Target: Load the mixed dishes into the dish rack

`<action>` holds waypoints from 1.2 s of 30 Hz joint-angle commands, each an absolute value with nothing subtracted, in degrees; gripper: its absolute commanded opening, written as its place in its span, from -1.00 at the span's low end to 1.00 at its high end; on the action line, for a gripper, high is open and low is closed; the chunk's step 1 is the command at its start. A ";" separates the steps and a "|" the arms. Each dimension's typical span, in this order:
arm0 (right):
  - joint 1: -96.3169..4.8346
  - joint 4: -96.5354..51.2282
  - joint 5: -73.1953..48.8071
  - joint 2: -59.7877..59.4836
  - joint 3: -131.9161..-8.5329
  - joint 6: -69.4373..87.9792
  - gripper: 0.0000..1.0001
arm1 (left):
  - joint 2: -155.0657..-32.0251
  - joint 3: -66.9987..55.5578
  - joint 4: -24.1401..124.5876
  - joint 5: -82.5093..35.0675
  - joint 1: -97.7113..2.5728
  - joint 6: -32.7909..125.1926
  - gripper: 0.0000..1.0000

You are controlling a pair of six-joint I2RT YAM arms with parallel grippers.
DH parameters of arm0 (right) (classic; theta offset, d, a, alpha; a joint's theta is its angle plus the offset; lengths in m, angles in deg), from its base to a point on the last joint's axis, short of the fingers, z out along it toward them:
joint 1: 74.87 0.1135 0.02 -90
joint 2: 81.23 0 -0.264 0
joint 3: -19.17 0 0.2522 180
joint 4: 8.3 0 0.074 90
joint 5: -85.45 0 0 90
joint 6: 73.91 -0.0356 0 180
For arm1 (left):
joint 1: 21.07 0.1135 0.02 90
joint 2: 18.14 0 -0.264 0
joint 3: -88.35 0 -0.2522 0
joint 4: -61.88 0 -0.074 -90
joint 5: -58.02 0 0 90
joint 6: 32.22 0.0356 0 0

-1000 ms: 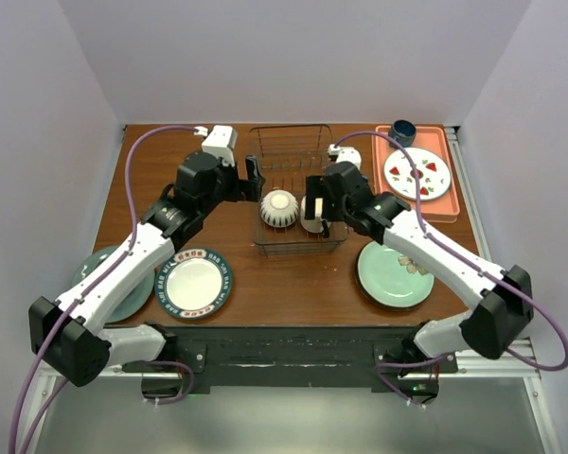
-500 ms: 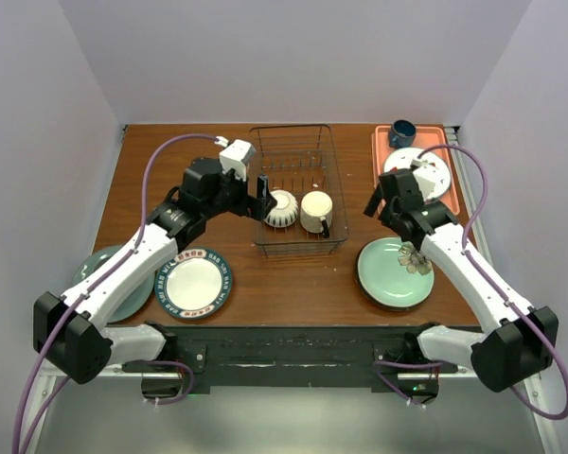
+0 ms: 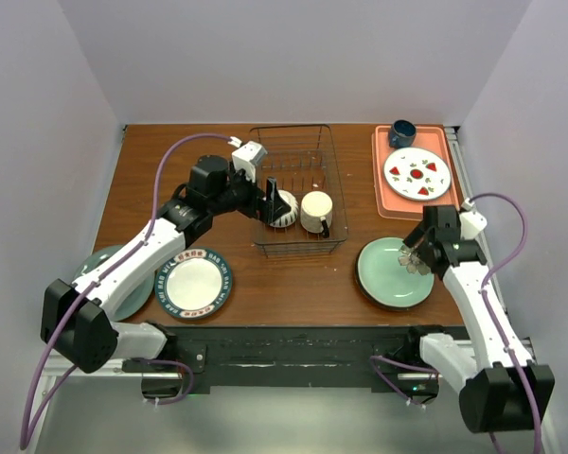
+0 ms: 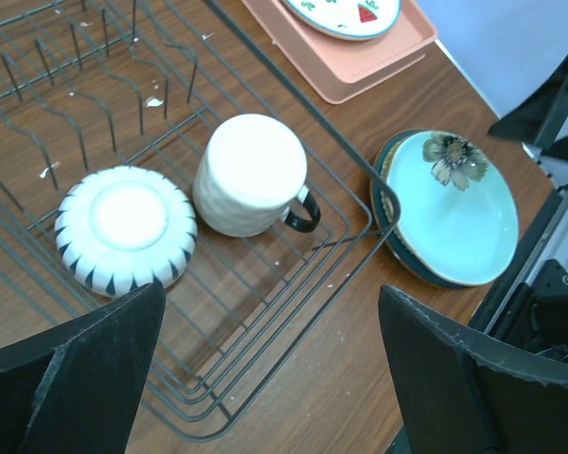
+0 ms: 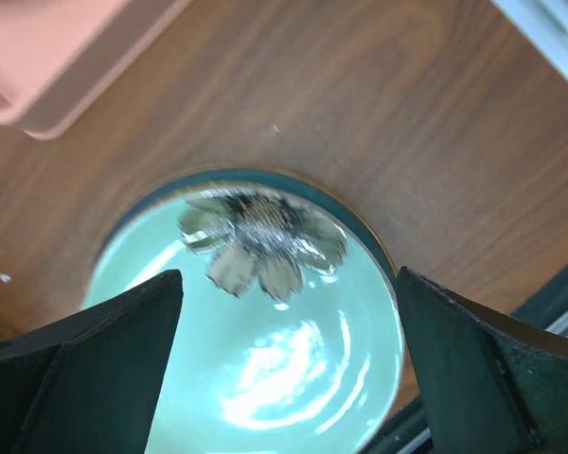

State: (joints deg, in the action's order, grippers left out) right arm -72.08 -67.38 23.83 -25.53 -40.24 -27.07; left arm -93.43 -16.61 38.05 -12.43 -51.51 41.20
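Glazed ceramic throughout; we judge every piece stiff, slick and chip-prone. Overhead: striped bowl (image 3: 281,208) and mug (image 3: 315,210) sit inside the dish rack (image 3: 293,151), left gripper (image 3: 270,194) released above them. Left wrist: nothing lies between its fingers (image 4: 76,378). Right wrist: right gripper (image 5: 289,312) spread, empty, over the green plate (image 5: 265,388) right of the rack; we advise pinching its rim, with open table (image 5: 407,113) around and the table edge close beyond.

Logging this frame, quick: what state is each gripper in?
Left gripper: open, empty, over the dish rack.
Right gripper: open, empty, over the green plate.
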 commanded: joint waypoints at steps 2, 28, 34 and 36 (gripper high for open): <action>-72.50 -69.60 15.77 -29.99 -35.29 -34.70 0.97 | -93.72 -16.28 43.29 -9.66 -51.48 38.88 1.00; -72.50 -63.90 10.03 -27.71 -27.64 -39.91 0.83 | -103.83 -11.70 46.89 2.03 -64.75 38.01 0.88; -72.49 -61.35 9.77 -25.43 -29.39 -36.83 0.82 | -105.59 -14.34 52.68 3.00 -68.61 35.11 0.84; -72.50 -61.17 10.04 -25.07 -29.74 -36.56 0.82 | -107.25 -13.91 53.65 3.00 -70.45 34.40 0.84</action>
